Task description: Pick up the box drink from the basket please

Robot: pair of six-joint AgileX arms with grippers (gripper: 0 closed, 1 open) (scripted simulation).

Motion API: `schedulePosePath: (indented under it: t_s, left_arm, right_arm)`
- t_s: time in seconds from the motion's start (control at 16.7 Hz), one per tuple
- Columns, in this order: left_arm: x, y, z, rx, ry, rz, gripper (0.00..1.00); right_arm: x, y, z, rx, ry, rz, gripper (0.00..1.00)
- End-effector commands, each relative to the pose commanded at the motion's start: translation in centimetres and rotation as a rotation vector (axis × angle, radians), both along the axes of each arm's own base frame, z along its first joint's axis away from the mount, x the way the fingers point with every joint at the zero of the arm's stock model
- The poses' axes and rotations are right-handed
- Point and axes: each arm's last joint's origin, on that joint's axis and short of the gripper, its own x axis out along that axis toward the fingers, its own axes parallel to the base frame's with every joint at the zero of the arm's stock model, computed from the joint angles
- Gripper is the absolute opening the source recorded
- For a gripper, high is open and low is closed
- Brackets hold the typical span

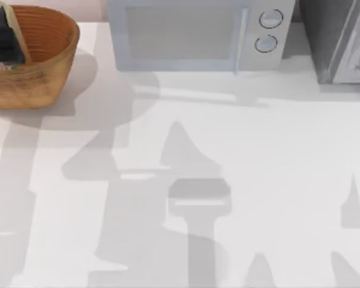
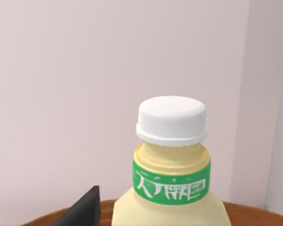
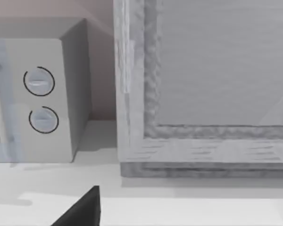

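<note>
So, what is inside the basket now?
The box drink stands inside the basket, pale yellow with a green band and white cap. The left gripper is at it there and covers its lower part and the basket floor.

The basket (image 1: 45,60) is orange-brown with ribbed lines. The box drink (image 2: 172,188) is pale yellow with a white cap and a green band. The microwave (image 1: 186,36) is light grey with 2 round knobs. The surface (image 1: 228,150) is white.

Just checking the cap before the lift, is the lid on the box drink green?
No, the box drink wears a white cap above a green band.
</note>
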Motion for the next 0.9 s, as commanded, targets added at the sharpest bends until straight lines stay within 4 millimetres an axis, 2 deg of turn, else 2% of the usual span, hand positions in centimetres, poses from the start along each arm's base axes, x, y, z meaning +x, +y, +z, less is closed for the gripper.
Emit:
schedulePosePath:
  t_s: [0.24,0.48,0.78,0.84,0.9]
  left_arm:
    - [4.1,0.8,-4.4,-0.002,0.036,-0.004,1.0]
    - [5.8,1.3,-7.5,-0.007,0.062,-0.005,1.0]
    - [5.9,1.4,-7.8,-0.007,0.064,-0.006,1.0]
    - [5.9,1.2,-7.1,0.002,0.041,-0.005,1.0]
    - [5.9,1.2,-7.2,0.001,0.046,-0.005,1.0]
  right_arm:
    - [0.0,0.0,0.0,0.0,0.0,0.0,1.0]
    - [0.0,0.0,0.0,0.0,0.0,0.0,1.0]
    - [0.0,0.0,0.0,0.0,0.0,0.0,1.0]
    - [0.0,0.0,0.0,0.0,0.0,0.0,1.0]
    - [0.0,0.0,0.0,0.0,0.0,0.0,1.0]
